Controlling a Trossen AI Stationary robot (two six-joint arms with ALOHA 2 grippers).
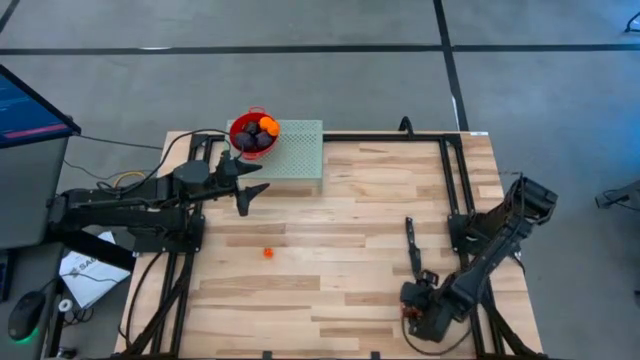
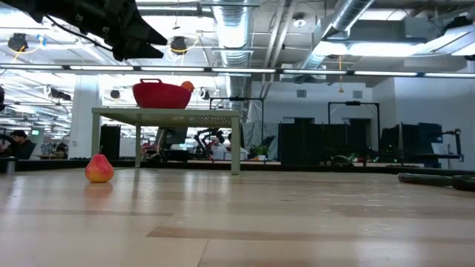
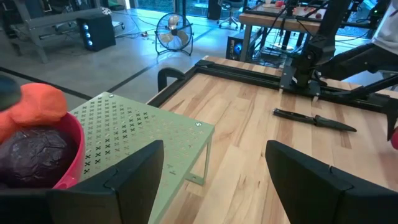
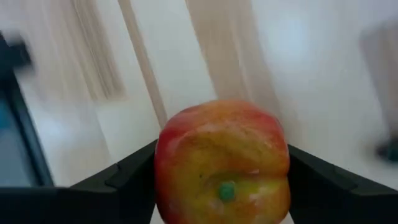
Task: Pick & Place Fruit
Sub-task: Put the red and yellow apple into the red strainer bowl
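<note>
My left tool (image 1: pixel 243 200) hangs over the counter (image 1: pixel 340 290) just beside the front edge of the green perforated stand (image 1: pixel 295 157), fingers (image 3: pixel 118 186) apart with nothing between them. The red bowl (image 1: pixel 252 136) sits on the stand's left end, near the counter's far left corner, holding dark purple fruit (image 1: pixel 252 140) and an orange piece (image 1: pixel 268 125); in the left wrist view the purple one (image 3: pixel 34 155) and the orange one (image 3: pixel 34 106) show over the bowl rim. A small orange-red fruit (image 1: pixel 268 253) lies alone on open wood left of centre, well apart from stand and both arms; low view shows it as a pear-like piece (image 2: pixel 99 169) standing upright. Middle of counter is bare boards with wide room. A slim black knife (image 1: pixel 411 245) lies right of centre, near the right rail. My right tool (image 1: pixel 418 312) is low at the counter's near right edge, clamped on the red-yellow apple (image 4: pixel 222 165), fingers (image 4: pixel 124 177) pressed to both its sides.
</note>
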